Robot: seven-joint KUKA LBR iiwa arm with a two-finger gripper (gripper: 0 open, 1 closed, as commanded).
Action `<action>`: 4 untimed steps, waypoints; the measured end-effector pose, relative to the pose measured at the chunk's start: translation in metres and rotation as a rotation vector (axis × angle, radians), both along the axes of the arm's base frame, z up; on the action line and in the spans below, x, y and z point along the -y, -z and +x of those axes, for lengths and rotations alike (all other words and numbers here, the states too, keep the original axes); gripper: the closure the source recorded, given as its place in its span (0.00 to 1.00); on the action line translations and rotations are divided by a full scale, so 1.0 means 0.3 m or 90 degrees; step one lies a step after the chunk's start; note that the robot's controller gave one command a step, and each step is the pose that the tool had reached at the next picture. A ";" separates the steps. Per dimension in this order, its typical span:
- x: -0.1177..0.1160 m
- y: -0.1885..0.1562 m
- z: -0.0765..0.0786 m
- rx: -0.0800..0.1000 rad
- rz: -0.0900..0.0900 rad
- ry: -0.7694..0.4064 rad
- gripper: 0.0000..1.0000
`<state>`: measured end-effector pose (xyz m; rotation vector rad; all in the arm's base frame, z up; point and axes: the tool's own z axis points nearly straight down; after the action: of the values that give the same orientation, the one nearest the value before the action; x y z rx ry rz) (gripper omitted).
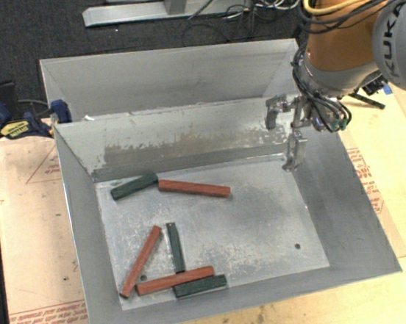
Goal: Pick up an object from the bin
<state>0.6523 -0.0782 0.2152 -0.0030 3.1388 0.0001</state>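
Bin: a grey metal bin (270,219) with sloped walls is seen from above; 6 short bars are scattered on its floor, all in the left half and the middle.
Arm: the arm (398,35) is brought in from the right, with an orange cover (347,20) on its wrist and dark cables (328,115) hung beneath it.
Gripper: the gripper (291,155) is placed at the back right corner of the bin, close by the right wall, above bare floor.
Claw state: whether it is wide or narrow cannot be told.
Nearest thing: a red-brown bar (194,188) is laid almost level across the back middle of the floor, its right end a little lower; it is well apart from the gripper, to the left of it.
Beside it: a dark green block (134,186) is laid at the left end of that bar; whether the 2 touch cannot be told.
Front left group: 4 bars are gathered near the front left corner, well apart from the gripper.
Slanted bar: a second red-brown bar (140,261) is laid on a slant, from lower left to upper right.
Thin bar: a thin dark green bar (175,247) is laid front to back, just right of the slanted one.
Front pair: a third red-brown bar (175,280) is laid along the front, and a second dark green block (199,286) is set against its right end on the near side.
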 end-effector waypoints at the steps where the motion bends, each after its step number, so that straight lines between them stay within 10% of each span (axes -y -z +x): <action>1: -0.116 0.344 -0.146 -0.007 0.002 -0.012 0.00; 2: -0.332 0.490 -0.019 0.000 0.003 0.080 0.00; 3: -0.321 0.478 -0.016 0.001 0.001 0.082 1.00; 4: -0.443 0.107 -0.056 0.003 0.000 -0.171 1.00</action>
<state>0.6354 0.0546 0.1831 -0.4228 3.1053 0.0016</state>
